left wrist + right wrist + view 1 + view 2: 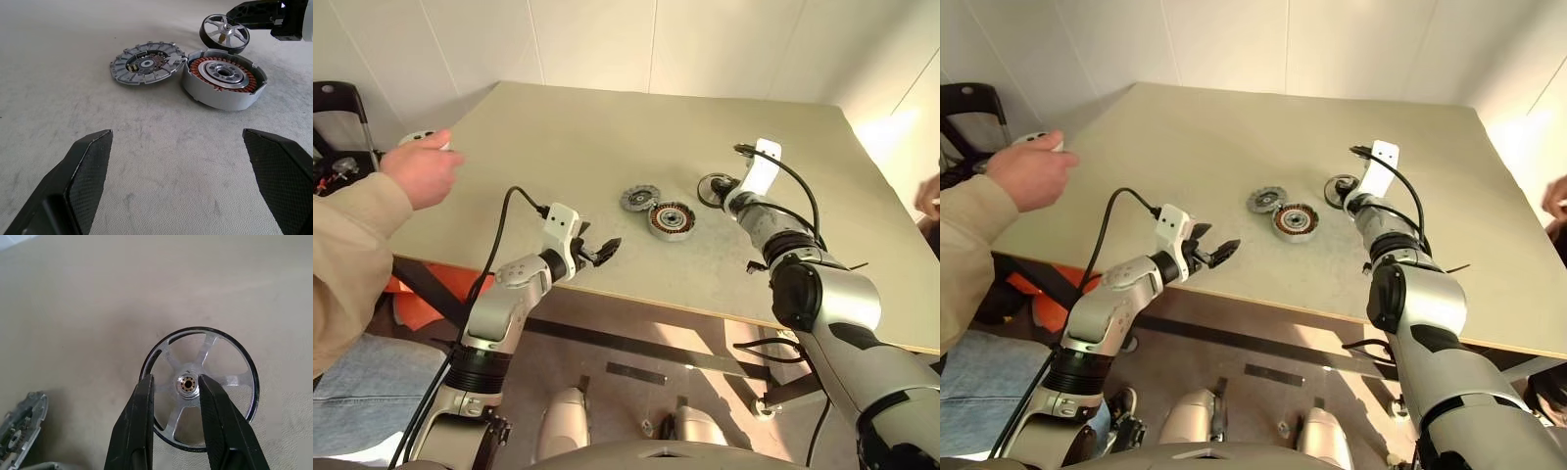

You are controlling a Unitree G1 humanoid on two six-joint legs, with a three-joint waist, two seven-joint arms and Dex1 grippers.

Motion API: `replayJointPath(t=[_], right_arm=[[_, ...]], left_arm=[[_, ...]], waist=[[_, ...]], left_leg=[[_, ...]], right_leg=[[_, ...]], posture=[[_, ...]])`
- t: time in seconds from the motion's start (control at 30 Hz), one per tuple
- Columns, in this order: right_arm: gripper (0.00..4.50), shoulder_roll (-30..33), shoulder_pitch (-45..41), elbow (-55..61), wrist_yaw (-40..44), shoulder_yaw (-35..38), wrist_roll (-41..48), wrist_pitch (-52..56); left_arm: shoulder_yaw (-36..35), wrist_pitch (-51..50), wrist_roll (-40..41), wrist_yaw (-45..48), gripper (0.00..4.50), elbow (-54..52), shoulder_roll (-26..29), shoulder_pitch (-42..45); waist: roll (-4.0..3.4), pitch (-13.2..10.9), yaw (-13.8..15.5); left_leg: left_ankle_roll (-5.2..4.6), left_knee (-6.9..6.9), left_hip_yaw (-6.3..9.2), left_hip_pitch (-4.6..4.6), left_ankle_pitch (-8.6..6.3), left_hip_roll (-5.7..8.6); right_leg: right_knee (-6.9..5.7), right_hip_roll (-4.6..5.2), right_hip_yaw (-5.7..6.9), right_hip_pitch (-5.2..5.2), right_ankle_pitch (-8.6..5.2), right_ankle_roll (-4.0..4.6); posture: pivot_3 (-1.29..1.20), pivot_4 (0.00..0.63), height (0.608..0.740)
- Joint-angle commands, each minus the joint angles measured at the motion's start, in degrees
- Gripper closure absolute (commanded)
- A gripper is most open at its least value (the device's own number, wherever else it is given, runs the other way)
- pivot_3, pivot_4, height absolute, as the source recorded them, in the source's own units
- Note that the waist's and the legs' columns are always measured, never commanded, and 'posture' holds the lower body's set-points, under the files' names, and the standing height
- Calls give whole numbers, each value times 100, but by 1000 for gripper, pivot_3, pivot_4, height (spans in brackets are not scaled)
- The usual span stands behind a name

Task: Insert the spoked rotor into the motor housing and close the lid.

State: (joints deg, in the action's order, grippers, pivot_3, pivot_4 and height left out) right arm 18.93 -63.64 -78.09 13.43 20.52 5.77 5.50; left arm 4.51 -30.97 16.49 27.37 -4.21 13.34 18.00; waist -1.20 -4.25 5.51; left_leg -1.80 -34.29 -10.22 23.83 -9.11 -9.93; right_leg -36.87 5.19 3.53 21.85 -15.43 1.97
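A person's hand (419, 168) reaches over the table's (558, 137) left edge, gripping a small white object (423, 137); a beige sleeve (352, 245) trails behind. A black chair (335, 108) stands beyond the far left corner. Something orange (411, 299) sits beneath the table's left edge.

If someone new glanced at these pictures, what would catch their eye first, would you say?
Probably the right gripper reaching for the spoked rotor tilted on the table. Next, the motor housing with its copper-red windings, the lid lying against it. At the table's left edge, a person's hand hovers.
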Motion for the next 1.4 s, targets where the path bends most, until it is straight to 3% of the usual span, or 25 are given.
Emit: replayJointPath(t=[0.03,0.4,0.87,0.97,1.07,1.4], right_arm=[[2929,145,-71,109,137,-441,-470,-281],[2929,216,188,47,-356,-1317,-1381,-506],[2929,165,365,19,-268,-1342,-1448,-399],[3519,155,369,19,-311,-1299,-1413,-377],[4427,154,354,25,-301,-1271,-1386,-372],[4427,265,183,91,-105,-973,-1117,-357]], left_arm=[[-39,131,-15,2,0,-143,10,49],[-18,139,-30,19,0,-113,2,50],[-15,115,-40,13,0,-137,20,30],[-18,115,-49,6,0,-130,26,33],[-23,115,-54,0,0,-124,26,37],[2,145,-80,-8,0,-89,-18,33]], waist=[[0,0,1],[0,0,-4],[0,0,-4],[0,1,-4],[0,1,-6],[0,1,-5]], left_leg=[[0,0,0,0,0,0],[0,0,1,0,0,0],[-1,-2,2,-7,0,0],[-1,-2,2,-12,0,0],[-1,-2,2,-17,0,0],[-1,-2,2,-22,0,-1]], right_leg=[[0,0,0,0,0,0],[0,0,0,0,0,0],[-4,0,0,-8,0,0],[-4,0,0,-15,0,0],[-4,0,0,-22,0,0],[-4,0,0,-27,0,0]], posture=[[0,0,740],[0,0,740],[0,0,740],[0,0,740],[0,0,740],[0,0,740]])
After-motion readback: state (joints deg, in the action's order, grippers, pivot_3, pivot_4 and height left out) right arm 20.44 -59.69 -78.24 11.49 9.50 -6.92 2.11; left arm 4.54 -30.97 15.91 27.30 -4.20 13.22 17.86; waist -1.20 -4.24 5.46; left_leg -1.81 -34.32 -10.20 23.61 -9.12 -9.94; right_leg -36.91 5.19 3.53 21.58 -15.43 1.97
